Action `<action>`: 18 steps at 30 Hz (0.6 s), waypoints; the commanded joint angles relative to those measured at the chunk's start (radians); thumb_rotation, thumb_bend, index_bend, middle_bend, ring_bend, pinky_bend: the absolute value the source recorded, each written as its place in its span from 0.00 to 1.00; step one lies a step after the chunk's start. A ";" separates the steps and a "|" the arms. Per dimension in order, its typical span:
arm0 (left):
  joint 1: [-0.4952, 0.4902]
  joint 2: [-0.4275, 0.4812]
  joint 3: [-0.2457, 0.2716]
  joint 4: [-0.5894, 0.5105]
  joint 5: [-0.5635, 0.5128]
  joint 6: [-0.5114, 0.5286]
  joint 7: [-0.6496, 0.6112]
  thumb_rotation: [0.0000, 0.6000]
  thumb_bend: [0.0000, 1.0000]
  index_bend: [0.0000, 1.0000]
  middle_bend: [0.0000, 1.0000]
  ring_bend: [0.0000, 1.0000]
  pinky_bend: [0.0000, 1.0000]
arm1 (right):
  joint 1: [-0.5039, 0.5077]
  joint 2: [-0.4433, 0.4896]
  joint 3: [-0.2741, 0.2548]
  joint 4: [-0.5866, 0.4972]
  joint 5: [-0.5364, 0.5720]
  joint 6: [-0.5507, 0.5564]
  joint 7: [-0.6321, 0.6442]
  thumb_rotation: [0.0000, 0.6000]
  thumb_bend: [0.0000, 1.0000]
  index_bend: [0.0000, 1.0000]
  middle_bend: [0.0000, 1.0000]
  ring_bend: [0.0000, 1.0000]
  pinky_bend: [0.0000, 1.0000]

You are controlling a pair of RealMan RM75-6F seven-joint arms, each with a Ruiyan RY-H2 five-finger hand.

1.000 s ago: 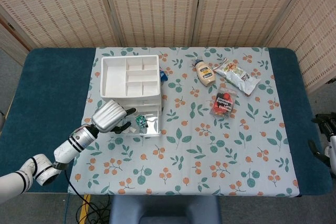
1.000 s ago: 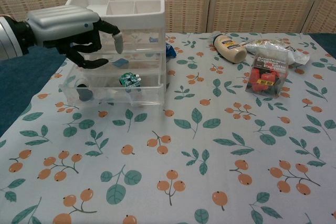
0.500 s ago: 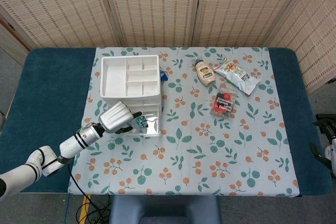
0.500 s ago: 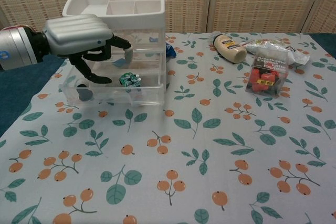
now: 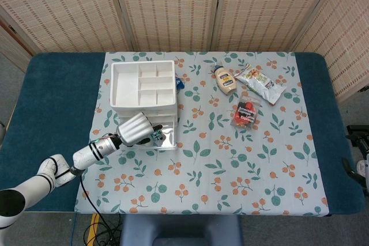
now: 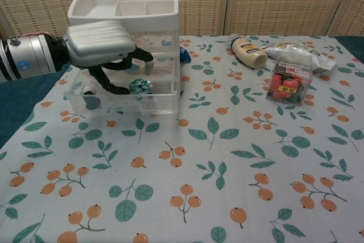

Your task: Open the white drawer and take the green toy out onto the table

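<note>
The white drawer unit (image 5: 143,84) stands on the left of the floral cloth, its clear bottom drawer (image 6: 165,102) pulled out toward me. The green toy (image 6: 140,86) lies inside that drawer near its middle; in the head view only a bit of the toy (image 5: 156,135) shows past the hand. My left hand (image 6: 105,49) reaches down into the open drawer, fingers curved and apart, with the thumb just left of the toy and a fingertip above it. It holds nothing. Only a dark part of my right hand (image 5: 358,142) shows at the head view's right edge, off the table.
A dark round object (image 6: 91,99) sits in the drawer's left end. A blue item (image 6: 183,54) lies against the unit's right side. A mayonnaise bottle (image 5: 225,80), a snack bag (image 5: 260,83) and a red packet (image 5: 245,113) lie on the right half.
My left hand has moved right and lower into the open drawer, ending over the green toy. The toy and drawer have not moved.
</note>
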 commanded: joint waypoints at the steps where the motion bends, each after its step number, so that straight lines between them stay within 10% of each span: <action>1: -0.005 -0.008 0.009 0.014 -0.001 0.002 0.002 1.00 0.23 0.39 0.94 1.00 1.00 | -0.001 0.000 0.000 0.001 0.002 -0.001 0.001 1.00 0.33 0.28 0.29 0.20 0.30; 18: -0.028 -0.035 0.035 0.040 -0.023 -0.017 0.060 1.00 0.23 0.38 0.94 1.00 1.00 | -0.006 -0.006 0.001 0.017 0.010 -0.003 0.016 1.00 0.33 0.28 0.29 0.20 0.30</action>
